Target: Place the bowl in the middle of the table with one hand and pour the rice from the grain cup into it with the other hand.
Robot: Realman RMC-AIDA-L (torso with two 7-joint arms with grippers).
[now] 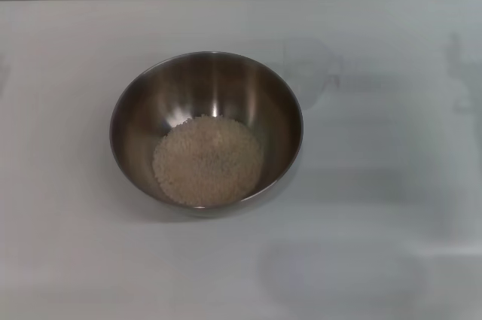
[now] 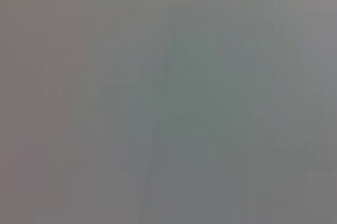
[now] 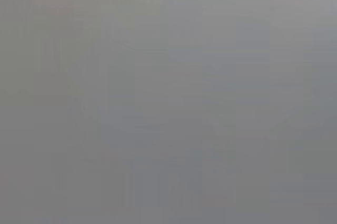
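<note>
**Rice in bowl, cup set down — task looks finished**

Near edge: bare white table (image 1: 75, 275), nothing sharp on it; only vague smears low right, can't say what they are. No arm or gripper shows clearly in the head view. Both wrist views are flat grey, nothing readable. So whether either claw is spread or pressed together: cannot tell, neither is visible.

Middle: the bowl (image 1: 135, 109) sits upright, roughly central on the table, slightly left of centre. The rice (image 1: 208, 160) lies as a loose round heap on its floor, towards the near side. No grains visible on the table around it.

Far right, just beyond the bowl's rim: the grain cup (image 1: 310, 71), faint and translucent, seems upright on the table, close to the bowl; touching or apart is unclear. Contents not readable; looks empty.

Judgement: both placing and pouring appear done. Step in hand is likely the wrap-up. Next move asks little: arms kept off the bowl and cup, nothing nudged.
</note>
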